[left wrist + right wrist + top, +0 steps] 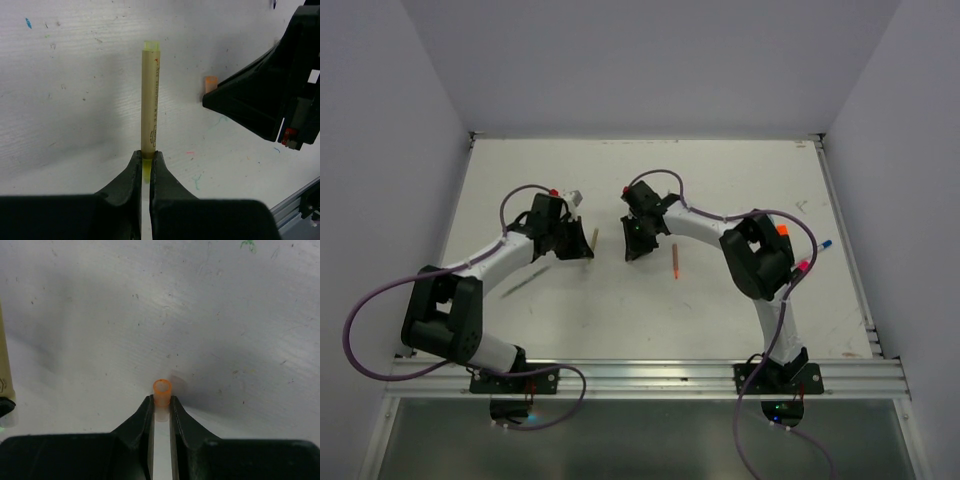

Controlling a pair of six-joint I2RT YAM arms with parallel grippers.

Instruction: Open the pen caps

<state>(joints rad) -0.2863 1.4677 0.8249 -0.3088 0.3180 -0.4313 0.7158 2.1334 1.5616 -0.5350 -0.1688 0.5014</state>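
My left gripper is shut on the yellow-green end of a tan pen barrel, which points away from it above the table. In the top view this gripper holds the pen at mid-table. My right gripper is shut on a small pale-orange pen cap, whose open end faces away. The cap is off the barrel, and a gap separates them. The right gripper faces the left one. The tan barrel shows at the left edge of the right wrist view.
An orange pen lies just right of the right gripper. A grey pen lies beside the left arm. A blue-tipped pen lies at the right. Pink and orange highlighter ends show by the right arm's elbow.
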